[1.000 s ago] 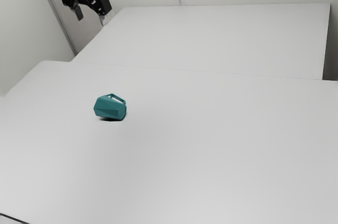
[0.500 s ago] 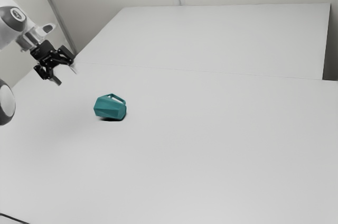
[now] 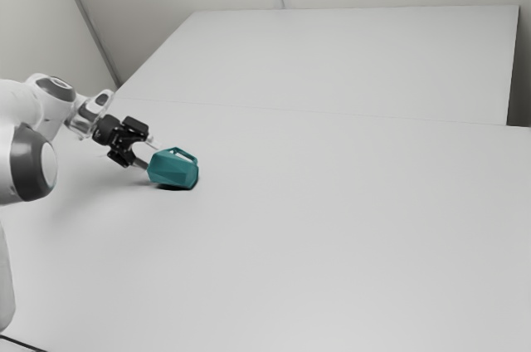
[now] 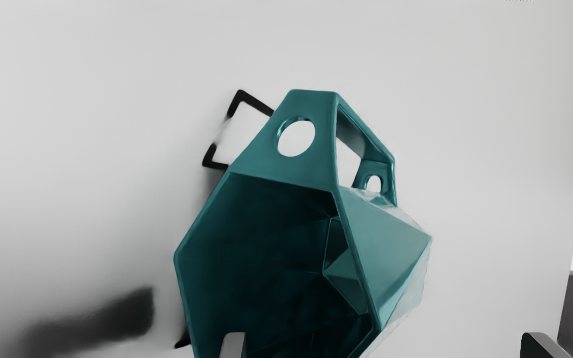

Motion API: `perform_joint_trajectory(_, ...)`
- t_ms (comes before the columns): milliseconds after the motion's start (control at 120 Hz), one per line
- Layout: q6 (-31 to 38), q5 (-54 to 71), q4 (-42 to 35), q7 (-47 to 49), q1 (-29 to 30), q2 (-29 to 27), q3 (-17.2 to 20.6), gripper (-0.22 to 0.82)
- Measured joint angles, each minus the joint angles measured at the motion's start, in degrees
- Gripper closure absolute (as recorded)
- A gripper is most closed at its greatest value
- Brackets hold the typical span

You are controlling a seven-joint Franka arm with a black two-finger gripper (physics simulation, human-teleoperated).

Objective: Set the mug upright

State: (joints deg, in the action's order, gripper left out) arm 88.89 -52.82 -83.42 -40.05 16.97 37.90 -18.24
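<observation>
The teal faceted mug (image 3: 173, 169) lies on its side on the white table (image 3: 332, 244), its handle (image 4: 315, 104) raised above the body. I think that it rests on its flat facets, and these should keep it from rolling. My gripper (image 3: 150, 155) is close at the mouth (image 4: 266, 258) of the mug, with its fingers wide apart and nothing held between them. One finger (image 4: 233, 346) is in front of the mouth, the other (image 4: 535, 348) is out past the side wall. I judge that this placing is for taking the wall between them, and afterwards the mug must be turned base down.

Both fingers are cut off by the wrist view's edge, so I cannot tell if the first one is already inside the mug or touches it. The inside is very dark, and the mug's underside is hidden from me.
</observation>
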Motion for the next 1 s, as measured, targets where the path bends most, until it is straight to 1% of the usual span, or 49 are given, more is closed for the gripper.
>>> perform_joint_trajectory(75, 0.1, -2.1, -0.2, -1.8, -0.3, 0.0, 0.2, 0.00)
perform_joint_trajectory(167, 0.3, -5.1, -3.8, -3.7, -0.5, 0.1, 0.5, 0.00)
perform_joint_trajectory(250, 0.4, -7.3, -4.7, -5.2, -0.7, 0.0, 0.7, 0.01)
perform_joint_trajectory(275, 0.4, -7.8, -4.6, -5.6, -0.7, 0.0, 0.7, 0.03)
perform_joint_trajectory(300, 0.4, -8.2, -4.6, -6.0, -0.8, -0.1, 0.7, 0.07)
perform_joint_trajectory(408, 0.5, -9.3, -4.5, -7.5, -0.9, -0.4, 0.7, 0.35)
perform_joint_trajectory(458, 0.5, -9.5, -4.5, -8.1, -1.0, -0.7, 0.6, 0.46)
perform_joint_trajectory(508, 0.6, -9.7, -4.6, -8.6, -1.2, -0.8, 0.6, 0.54)
perform_joint_trajectory(567, 0.6, -9.9, -4.6, -9.2, -1.6, -0.8, 0.6, 0.61)
perform_joint_trajectory(692, 0.6, -10.2, -4.6, -10.2, -2.4, -0.8, 0.6, 0.71)
perform_joint_trajectory(833, 0.5, -10.3, -4.5, -10.9, -2.6, -1.4, 0.7, 0.75)
perform_joint_trajectory(875, 0.5, -10.3, -4.5, -11.0, -3.2, -2.3, 0.8, 0.75)
perform_joint_trajectory(1000, 0.8, -9.9, -4.4, -10.9, -6.3, -7.6, 0.8, 0.77)
